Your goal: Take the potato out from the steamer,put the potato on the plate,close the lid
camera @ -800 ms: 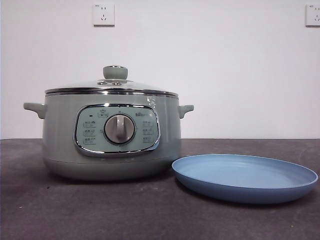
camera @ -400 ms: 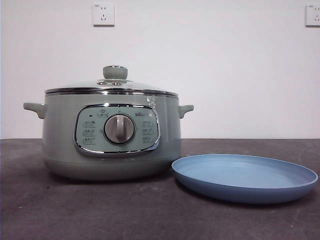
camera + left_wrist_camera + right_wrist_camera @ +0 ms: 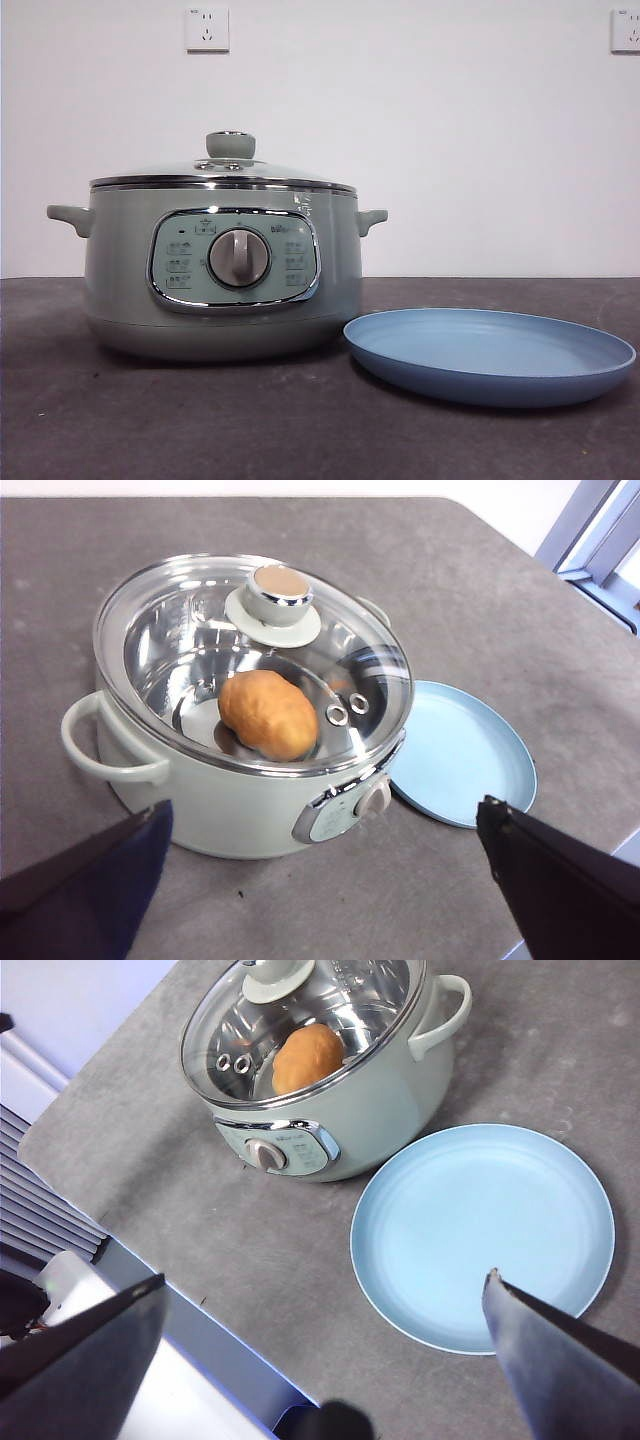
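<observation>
While closed under a round glass lid (image 3: 222, 172) with steel rim and sage-green knob, sits on the dark grey counter (image 3: 200, 420) as a large round pale sage-green electric steamer (image 3: 222, 275), control panel and silver dial facing the front view. Seen through the glass from both wrist views: a rounded, smooth orange-tan potato (image 3: 268, 715) lying inside the pot, near its middle, under the lid. Just beside the steamer, at about 4 o'clock of it in the front view: a wide shallow round light-blue plate (image 3: 490, 355) with a low rim, bare, flat on the counter, close to the pot's base but apart from it.

High above the counter, both arms, neither near anything. Left gripper (image 3: 320, 880): black fingers (image 3: 95, 890) spread wide, nothing between them, steamer and plate well beyond. Right gripper (image 3: 325, 1360): fingers (image 3: 560, 1355) likewise spread wide and holding nothing, above the plate's near rim. On the white wall behind, two sockets (image 3: 207, 29).
</observation>
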{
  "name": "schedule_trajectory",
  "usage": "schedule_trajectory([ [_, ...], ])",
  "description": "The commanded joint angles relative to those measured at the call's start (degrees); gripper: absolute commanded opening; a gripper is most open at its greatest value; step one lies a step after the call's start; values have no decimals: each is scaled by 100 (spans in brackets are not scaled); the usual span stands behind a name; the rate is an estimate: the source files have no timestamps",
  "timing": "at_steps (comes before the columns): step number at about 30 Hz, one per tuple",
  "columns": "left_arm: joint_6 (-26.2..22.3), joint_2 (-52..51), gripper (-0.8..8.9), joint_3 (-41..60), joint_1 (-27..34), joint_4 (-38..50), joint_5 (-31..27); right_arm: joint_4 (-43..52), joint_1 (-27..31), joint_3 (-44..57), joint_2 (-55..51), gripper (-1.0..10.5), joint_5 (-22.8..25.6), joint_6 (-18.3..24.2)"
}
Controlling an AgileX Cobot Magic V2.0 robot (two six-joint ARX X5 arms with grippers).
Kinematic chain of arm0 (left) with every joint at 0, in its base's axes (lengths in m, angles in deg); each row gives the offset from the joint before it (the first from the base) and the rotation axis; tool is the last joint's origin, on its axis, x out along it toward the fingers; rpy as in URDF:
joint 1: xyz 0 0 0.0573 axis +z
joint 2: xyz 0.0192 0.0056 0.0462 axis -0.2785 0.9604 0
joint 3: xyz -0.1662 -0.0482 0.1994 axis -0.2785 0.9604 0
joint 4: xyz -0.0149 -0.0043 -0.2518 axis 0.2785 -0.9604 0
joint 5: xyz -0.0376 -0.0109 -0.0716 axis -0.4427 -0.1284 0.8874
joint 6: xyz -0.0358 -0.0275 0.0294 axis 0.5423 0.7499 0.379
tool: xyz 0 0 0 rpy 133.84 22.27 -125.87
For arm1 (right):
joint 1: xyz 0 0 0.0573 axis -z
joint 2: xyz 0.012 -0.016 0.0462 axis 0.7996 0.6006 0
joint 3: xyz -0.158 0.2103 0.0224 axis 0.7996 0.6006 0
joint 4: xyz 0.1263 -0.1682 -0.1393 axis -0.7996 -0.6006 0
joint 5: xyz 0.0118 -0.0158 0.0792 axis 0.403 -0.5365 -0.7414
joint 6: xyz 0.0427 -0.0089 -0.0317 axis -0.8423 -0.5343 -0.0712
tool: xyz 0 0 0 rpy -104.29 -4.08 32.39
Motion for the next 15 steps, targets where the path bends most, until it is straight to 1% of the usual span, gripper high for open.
schedule_trajectory([
  [1,-42,383,656,-129,-149,330,-33,31,-13,-7,2,638,-2,-17],
  [7,-46,1543,656,-629,-717,1134,-409,31,-13,-7,46,634,-2,-17],
  [15,-385,3233,656,-1832,-1456,1493,-1276,31,-13,-7,210,634,-2,-17],
])
